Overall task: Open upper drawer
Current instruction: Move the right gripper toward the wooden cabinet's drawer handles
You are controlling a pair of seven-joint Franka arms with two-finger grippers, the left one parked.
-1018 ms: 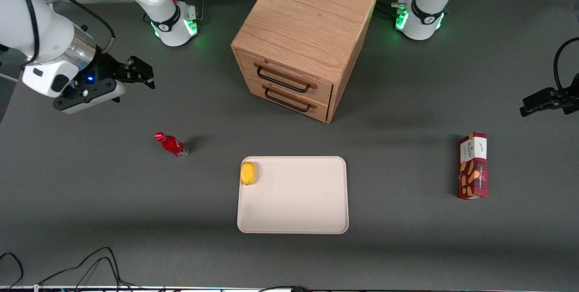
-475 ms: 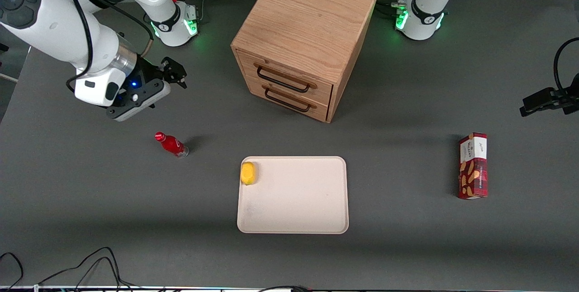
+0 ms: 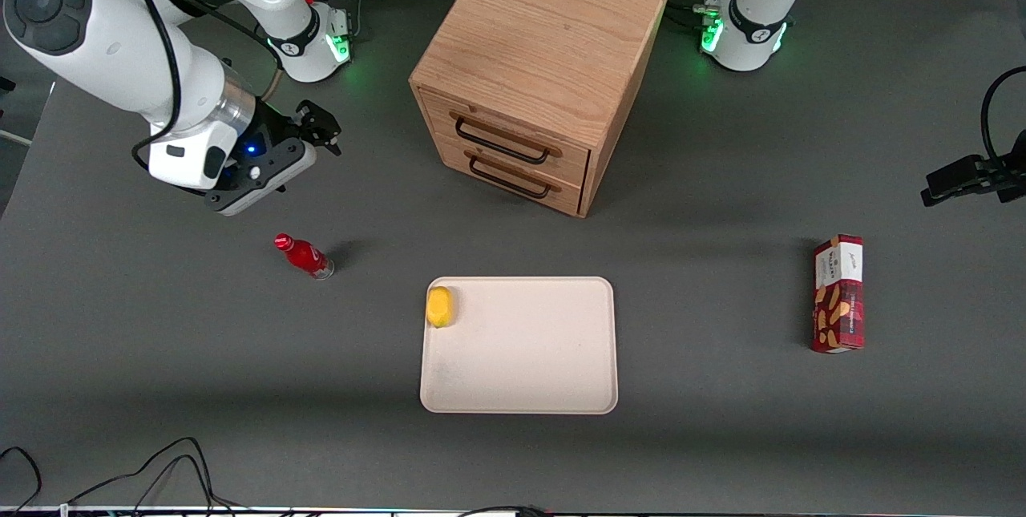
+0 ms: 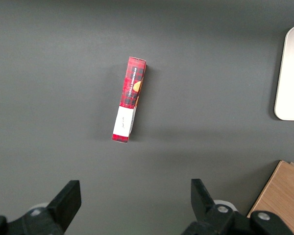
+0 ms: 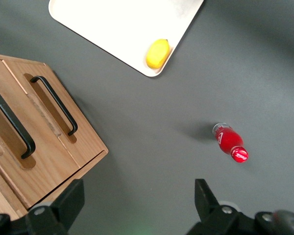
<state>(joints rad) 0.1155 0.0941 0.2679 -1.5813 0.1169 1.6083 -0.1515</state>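
Note:
The light oak cabinet (image 3: 545, 36) stands in the middle of the table, its two drawer fronts facing the front camera at an angle. The upper drawer (image 3: 513, 123) is closed, flush with the lowermost one, and carries a black bar handle (image 3: 501, 142). The right wrist view shows the same upper drawer (image 5: 14, 98) and handle (image 5: 14, 125). My gripper (image 3: 327, 132) hangs above the table toward the working arm's end, well apart from the cabinet. It (image 5: 137, 200) is open with only bare table between its fingers.
A small red bottle (image 3: 304, 256) stands nearer the front camera than my gripper. A cream tray (image 3: 529, 389) with a yellow lemon (image 3: 439, 306) in one corner lies in front of the cabinet. A red snack box (image 3: 838, 293) lies toward the parked arm's end.
My gripper has travelled sideways toward the cabinet and slightly nearer the front camera, staying open. The drawers, bottle, tray and box have not moved.

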